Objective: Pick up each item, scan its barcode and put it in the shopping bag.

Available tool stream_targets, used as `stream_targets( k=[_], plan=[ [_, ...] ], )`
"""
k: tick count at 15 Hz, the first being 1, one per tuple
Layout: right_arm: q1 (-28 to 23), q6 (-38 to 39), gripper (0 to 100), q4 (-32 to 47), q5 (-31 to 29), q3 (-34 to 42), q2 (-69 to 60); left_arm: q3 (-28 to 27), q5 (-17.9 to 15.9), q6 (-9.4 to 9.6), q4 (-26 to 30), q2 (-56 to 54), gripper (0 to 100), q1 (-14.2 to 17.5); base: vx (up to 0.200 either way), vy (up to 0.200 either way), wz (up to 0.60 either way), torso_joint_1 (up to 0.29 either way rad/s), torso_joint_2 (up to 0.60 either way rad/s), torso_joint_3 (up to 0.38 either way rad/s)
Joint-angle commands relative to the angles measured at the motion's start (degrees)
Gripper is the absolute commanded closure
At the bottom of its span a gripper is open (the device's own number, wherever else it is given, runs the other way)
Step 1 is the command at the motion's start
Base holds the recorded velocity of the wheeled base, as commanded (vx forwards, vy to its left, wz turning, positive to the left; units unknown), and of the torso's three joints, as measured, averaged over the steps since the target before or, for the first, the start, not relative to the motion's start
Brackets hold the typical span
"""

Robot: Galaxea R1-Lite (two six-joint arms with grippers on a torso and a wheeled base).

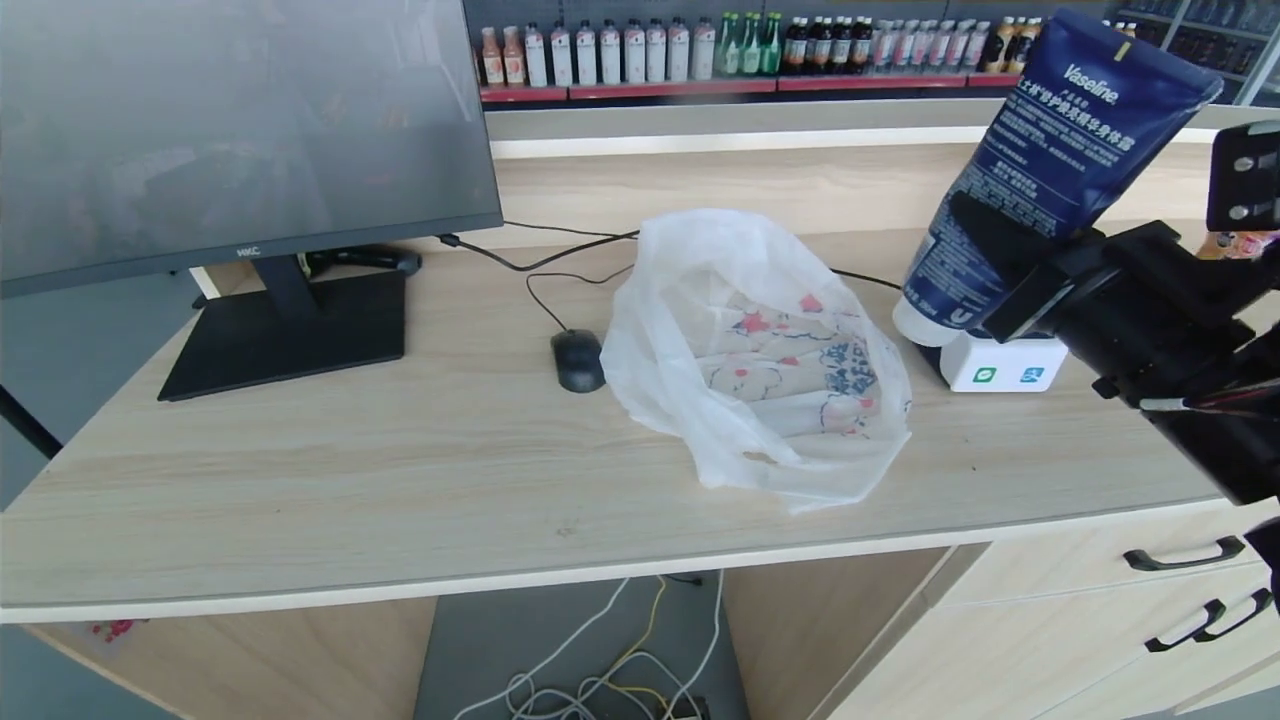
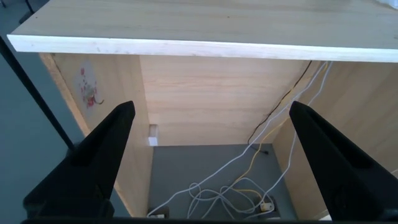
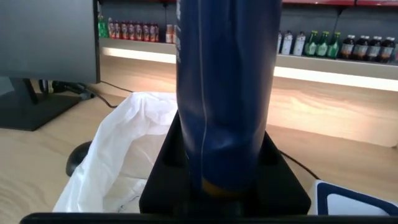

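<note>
Right gripper (image 1: 1015, 265) is clamped around the lower half of the blue tube (image 1: 1065, 140), which is held tilted, cap end down and crimped end up, the cap just above the white scanner (image 1: 1003, 365). The shopping bag (image 1: 760, 350) is seen on the counter (image 1: 400, 470), near and to the tube's left. The right arm is judged the nearer, the left gripper (image 2: 208, 155) being held spread below the counter edge

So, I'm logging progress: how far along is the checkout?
Done: a patterned pack lies in the bag. In hand: the right gripper holds the blue tube cap-down at the scanner. Left: bagging that tube. The left gripper hangs open below the table edge.
</note>
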Motion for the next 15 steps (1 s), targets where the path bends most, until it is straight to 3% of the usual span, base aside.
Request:
stream_targets(
  k=[1,7,12,15],
  plan=[
    [0.60,-0.02,100,0.05,0.03,-1.46,2.82,0.00,0.02,-0.01,0.09,-0.02,0,-0.07,0.000,0.000,0.00,0.000,0.00,0.000],
    [6.23,1.48,100,0.75,-7.44,-14.56,14.42,0.00,0.02,-0.01,0.00,-0.02,0,-0.07,0.000,0.000,0.00,0.000,0.00,0.000],
    [10.88,1.48,100,0.75,-8.84,-23.52,24.18,0.00,0.02,-0.01,0.09,-0.02,0,-0.07,0.000,0.000,0.00,0.000,0.00,0.000],
    [11.76,1.39,100,0.75,-9.28,-24.32,26.38,0.00,0.02,-0.01,0.00,-0.02,0,-0.07,0.000,0.000,0.00,0.000,0.00,0.000]
  ],
)
